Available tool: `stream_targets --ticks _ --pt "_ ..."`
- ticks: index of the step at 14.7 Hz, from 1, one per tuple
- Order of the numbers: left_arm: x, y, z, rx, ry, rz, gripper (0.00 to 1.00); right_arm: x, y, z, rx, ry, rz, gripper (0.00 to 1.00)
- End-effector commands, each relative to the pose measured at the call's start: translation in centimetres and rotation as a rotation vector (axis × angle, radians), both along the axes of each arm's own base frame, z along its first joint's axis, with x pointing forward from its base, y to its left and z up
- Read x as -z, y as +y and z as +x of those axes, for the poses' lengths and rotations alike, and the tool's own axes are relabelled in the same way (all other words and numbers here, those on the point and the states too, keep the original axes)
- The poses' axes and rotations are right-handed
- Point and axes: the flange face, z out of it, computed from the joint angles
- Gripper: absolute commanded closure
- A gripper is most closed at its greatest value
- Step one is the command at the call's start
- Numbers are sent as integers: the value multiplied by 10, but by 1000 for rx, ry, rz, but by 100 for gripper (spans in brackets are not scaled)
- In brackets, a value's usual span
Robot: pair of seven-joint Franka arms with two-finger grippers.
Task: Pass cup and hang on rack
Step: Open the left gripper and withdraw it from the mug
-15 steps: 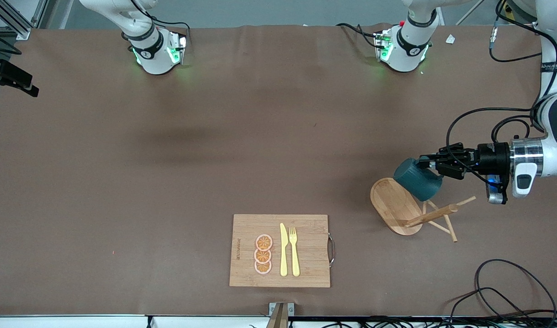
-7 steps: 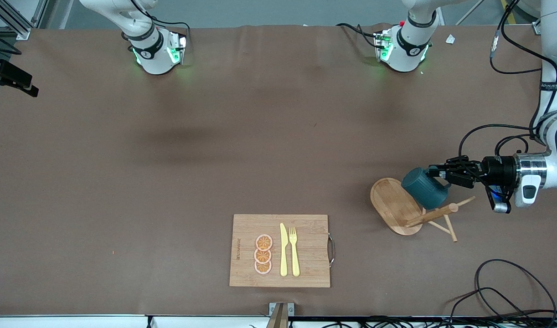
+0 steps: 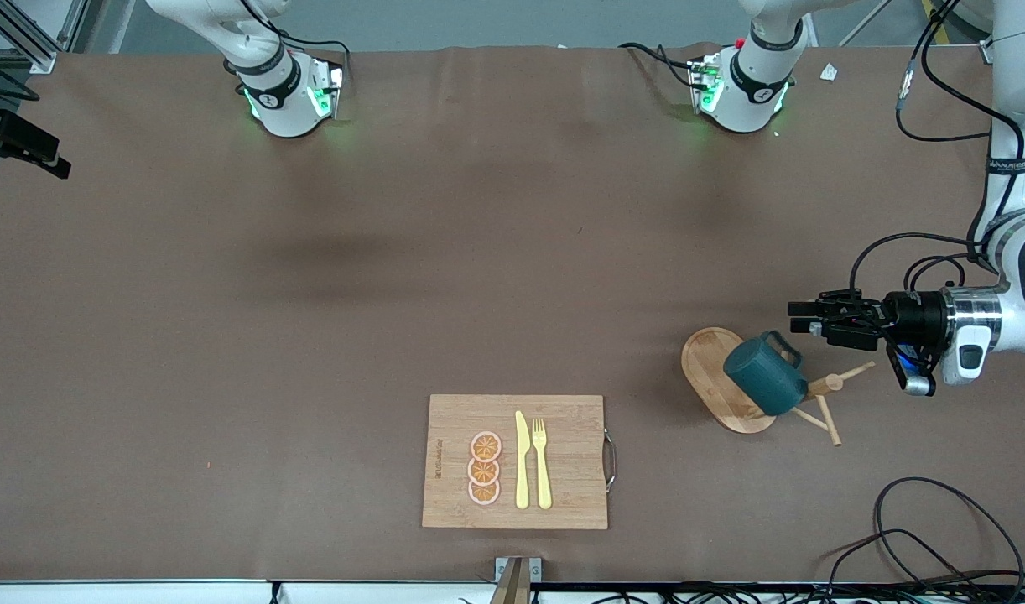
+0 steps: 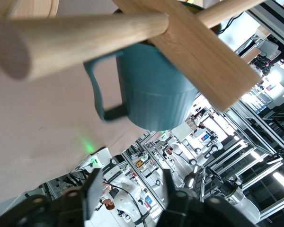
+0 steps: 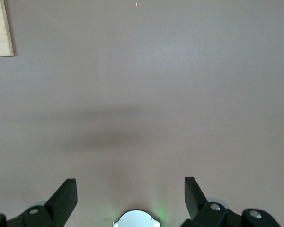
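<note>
Beside the left end effector [image 3: 802,319], apart, cup [image 3: 764,374] hangs on rack [image 3: 718,377].

Even overhead light, soft dim shadows on the brown table [image 3: 395,252], green glow at both arm bases, near wooden peg [image 4: 80,35] blurred, windows overexposed.

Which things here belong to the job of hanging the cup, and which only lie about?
Job: cup, hanging on the rack; left gripper, fingers open beside it.
Lying about: cutting board, knife, fork, orange slices.
</note>
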Motion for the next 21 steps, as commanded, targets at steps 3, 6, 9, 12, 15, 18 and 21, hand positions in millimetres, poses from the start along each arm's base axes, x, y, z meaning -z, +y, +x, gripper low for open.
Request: stream_targets --ticks 3,6,9,12,15,18,21 --pt "-59 16 7 -28 -6 32 0 -2 -1 -5 1 -6 -10 0" --pt "-115 23 4 -6 -41 189 0 -1 -1 -5 2 -5 -10 0" --pt "-170 23 -6 60 -110 400 0 -1 -1 -5 2 -5 -10 0" --pt "-212 0 -25 183 -186 595 0 -1 -1 -5 2 -5 -10 0" --pt "-257 -42 -48 367 -332 825 0 -1 -1 -5 2 -5 -10 0" --pt "-306 -76 -68 459 -492 989 0 -1 -1 -5 2 -3 -10 0" --pt "-316 -101 -69 479 -575 1064 0 -1 -1 -5 2 -3 -10 0"
